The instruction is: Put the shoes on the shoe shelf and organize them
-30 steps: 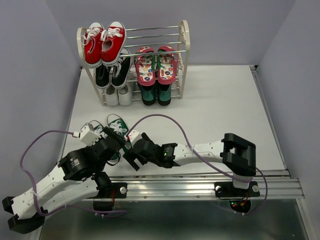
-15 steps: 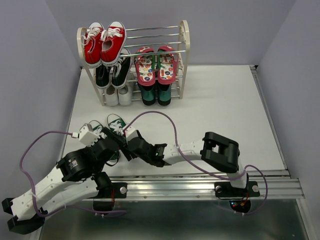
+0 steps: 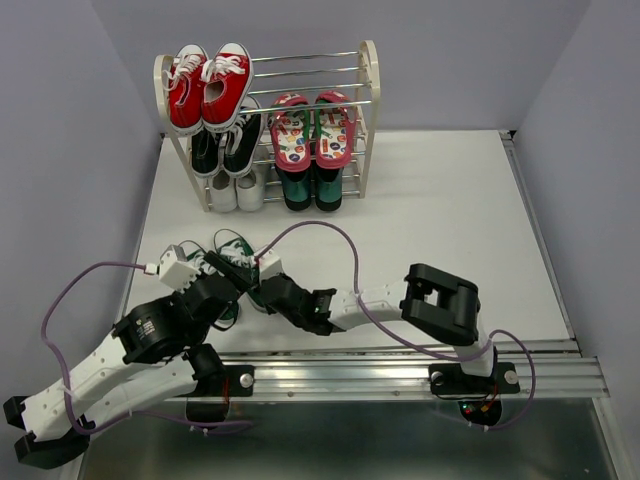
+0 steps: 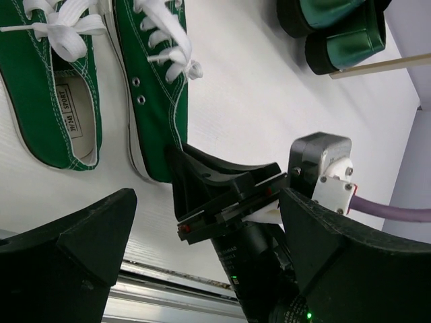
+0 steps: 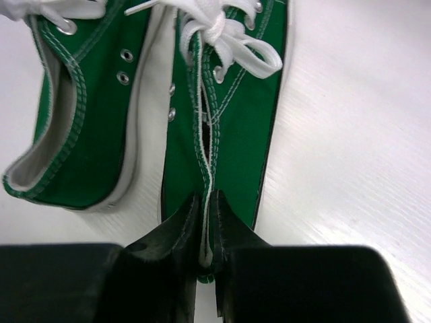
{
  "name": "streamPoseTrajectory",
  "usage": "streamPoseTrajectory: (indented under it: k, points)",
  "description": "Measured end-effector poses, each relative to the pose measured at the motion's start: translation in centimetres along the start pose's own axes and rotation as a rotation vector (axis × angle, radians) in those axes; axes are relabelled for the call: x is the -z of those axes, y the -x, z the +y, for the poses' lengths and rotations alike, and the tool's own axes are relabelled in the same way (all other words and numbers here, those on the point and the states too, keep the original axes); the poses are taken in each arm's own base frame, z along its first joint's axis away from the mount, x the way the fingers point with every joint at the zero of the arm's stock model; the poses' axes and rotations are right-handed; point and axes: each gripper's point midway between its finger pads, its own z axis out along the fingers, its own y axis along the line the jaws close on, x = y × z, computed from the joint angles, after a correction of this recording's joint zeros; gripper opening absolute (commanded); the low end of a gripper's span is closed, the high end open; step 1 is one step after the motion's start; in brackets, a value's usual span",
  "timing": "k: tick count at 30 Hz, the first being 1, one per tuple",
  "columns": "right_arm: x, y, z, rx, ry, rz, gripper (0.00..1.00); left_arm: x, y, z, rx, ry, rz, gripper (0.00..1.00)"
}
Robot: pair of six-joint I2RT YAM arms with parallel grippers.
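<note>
Two small green canvas sneakers with white laces lie side by side near the table's front left. My right gripper point(image 5: 207, 229) is shut on the heel rim of the right-hand sneaker point(image 5: 236, 114), pinching its sides together; the other sneaker point(image 5: 87, 134) lies free to its left. From above, the right gripper point(image 3: 255, 285) is on the right-hand sneaker. My left gripper point(image 4: 205, 215) hangs open above the right arm's wrist, holding nothing, with both sneakers point(image 4: 158, 87) ahead of it. The shoe shelf point(image 3: 368, 70) stands at the back left, holding flip-flops point(image 3: 312, 130) and green loafers point(image 3: 310, 188).
Red sneakers point(image 3: 208, 85) sit on the shelf's top tier and black sneakers point(image 3: 225, 148) below them, with a white pair point(image 3: 237, 190) at the bottom left. The two arms lie close together at the front left. A metal rail point(image 3: 400, 375) runs along the near edge.
The right gripper moved forward and left to the right-hand sneaker's heel and closed on it. The left arm has stayed still, open.
</note>
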Motion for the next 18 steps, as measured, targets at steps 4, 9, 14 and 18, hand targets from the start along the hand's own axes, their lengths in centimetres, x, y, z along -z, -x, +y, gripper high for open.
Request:
streamPoseTrajectory:
  k: [4,9,14,18]
  points:
    - [1.7,-0.4,-2.6,-0.002,-0.087,-0.012,0.01,0.0,0.1,-0.7,0.013,-0.023,-0.002,0.99]
    - [6.2,-0.4,-8.7,0.004,-0.269,-0.024,0.01,-0.5,-0.3,-1.7,-0.008,-0.033,-0.002,0.99]
    - [11.7,1.8,-14.8,0.004,-0.45,-0.065,0.01,-1.4,-1.1,-2.9,-0.059,-0.032,-0.001,0.99]
    - [16.0,5.8,-15.9,-0.043,-0.435,-0.136,0.01,-2.1,-1.7,-4.3,-0.096,-0.056,0.001,0.99]
